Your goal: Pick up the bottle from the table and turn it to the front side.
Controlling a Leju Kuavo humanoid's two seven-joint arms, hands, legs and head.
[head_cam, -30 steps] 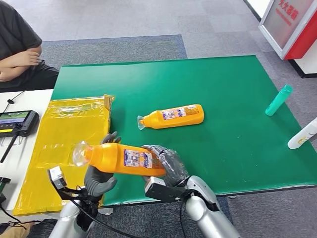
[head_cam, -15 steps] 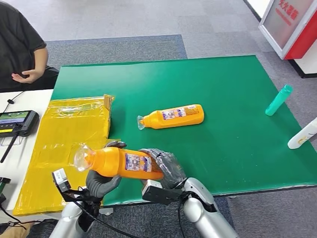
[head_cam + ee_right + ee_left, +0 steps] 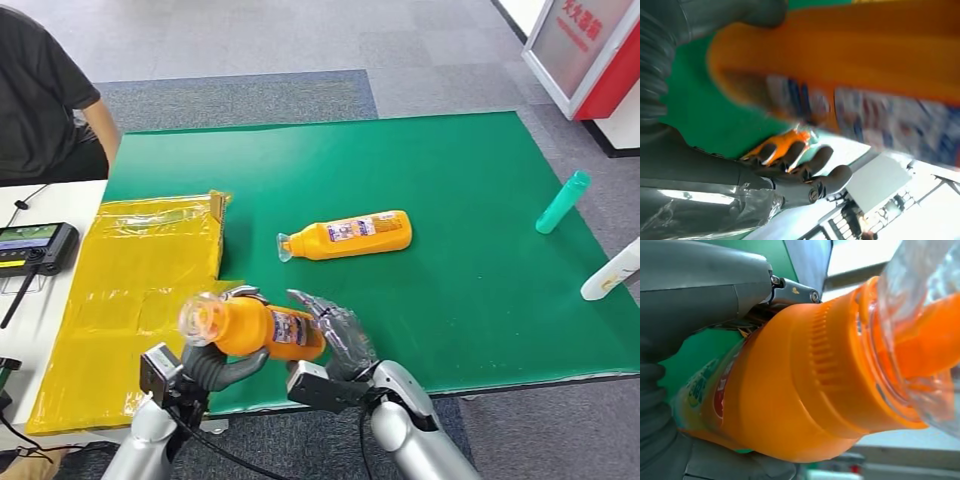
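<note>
Gripping the orange bottle (image 3: pixel 253 327) near its neck, the left hand (image 3: pixel 219 365) held it above the green table's (image 3: pixel 468 300) near edge. Its long axis ran nine to three, clear cap (image 3: pixel 198 319) at nine. The right hand (image 3: pixel 332 335), fingers spread, sat at the base end, three o'clock; whether touching, unclear. Left hand had control.

Labels on both orange bottles (image 3: pixel 256 327) (image 3: pixel 349 235) too small to read; white sign (image 3: pixel 585 45), red characters illegible
</note>
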